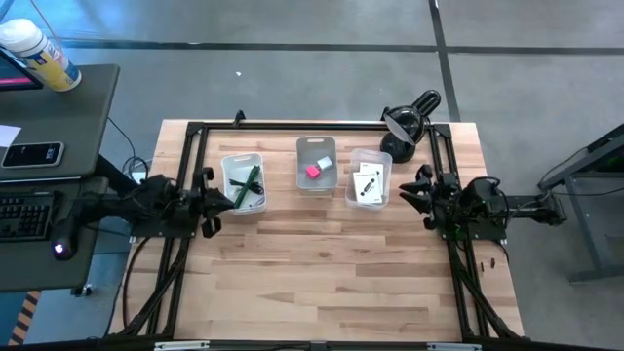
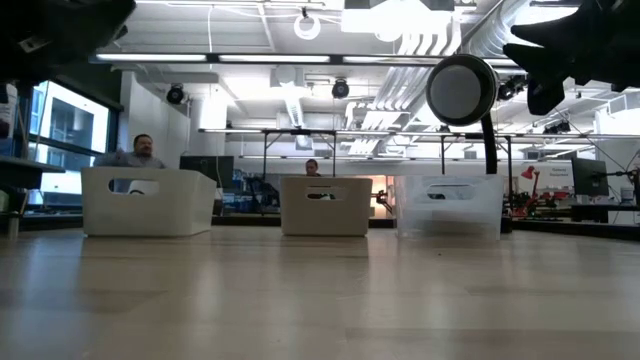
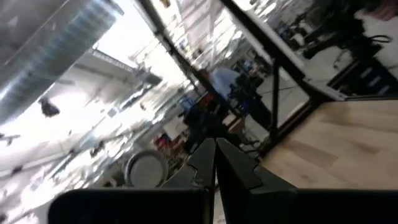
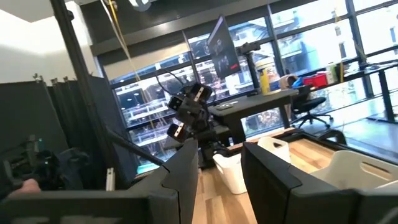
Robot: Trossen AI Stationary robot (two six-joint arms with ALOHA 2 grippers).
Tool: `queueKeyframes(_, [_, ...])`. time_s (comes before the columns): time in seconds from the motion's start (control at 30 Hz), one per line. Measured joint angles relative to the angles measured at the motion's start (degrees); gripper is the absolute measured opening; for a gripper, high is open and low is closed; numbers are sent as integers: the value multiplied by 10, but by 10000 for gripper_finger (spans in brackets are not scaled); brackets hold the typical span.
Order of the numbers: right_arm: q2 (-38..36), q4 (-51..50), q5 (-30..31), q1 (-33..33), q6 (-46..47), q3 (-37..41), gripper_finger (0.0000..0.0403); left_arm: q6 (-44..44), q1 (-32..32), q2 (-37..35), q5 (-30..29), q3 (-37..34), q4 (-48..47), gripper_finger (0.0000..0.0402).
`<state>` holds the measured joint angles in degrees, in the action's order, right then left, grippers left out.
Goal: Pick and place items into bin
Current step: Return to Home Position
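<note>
The pale wooden table (image 1: 322,283) fills the middle of the high view, its near half bare boards. It stands on a grey concrete floor (image 1: 292,78).

Three bins stand in a row in the upper centre:
- The left bin (image 1: 226,166) is white and holds the green pen (image 1: 251,181) and the black cable (image 1: 240,196).
- The middle bin (image 1: 302,146) holds the pink block (image 1: 313,172) with the white cube (image 1: 326,163) just beside it.
- The clear right bin (image 1: 386,162) holds the white cards (image 1: 368,185).

The black desk lamp (image 1: 402,125) stands above and right of the clear bin.

The left claw (image 1: 222,201) hangs at the left edge of the table, just beside the white bin. Its fingers are pressed together and hold nothing. The right claw (image 1: 417,191) hangs at the right edge near the clear bin, its fingers parted and empty.

A dark side desk (image 1: 88,117) in the upper left carries a keyboard (image 1: 18,210) and a bottle (image 1: 39,54).

In the low view, the room behind the bins shows bright ceiling lights (image 2: 270,58), pale ducts, and a seated person (image 2: 143,152) at the left.
</note>
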<state>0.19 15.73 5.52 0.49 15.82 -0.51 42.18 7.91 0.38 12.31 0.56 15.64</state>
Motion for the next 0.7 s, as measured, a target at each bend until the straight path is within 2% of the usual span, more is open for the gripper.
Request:
queueKeyframes(0.1, [0, 0, 2, 0, -8, 0, 114, -33, 30, 0, 15, 0, -6, 3])
queueKeyframes(0.27, [0, -31, -4, 0, -5, 0, 114, -32, 37, 0, 119, 0, -44, 3])
queueKeyframes(0.37, [0, -40, -7, 0, 1, 0, 114, -41, 37, 0, 141, -1, -71, 3])
queueKeyframes(0.47, [0, -40, -11, 0, 2, 0, 114, -58, 35, 0, 114, 0, -94, 3])
queueKeyframes(0.63, [0, -39, -20, 0, 9, 0, 114, -54, -3, 0, 2, -1, -99, 3])
queueKeyframes(0.7, [0, -39, -25, 0, 11, 0, 114, -51, -24, 0, -19, 0, -111, 3])
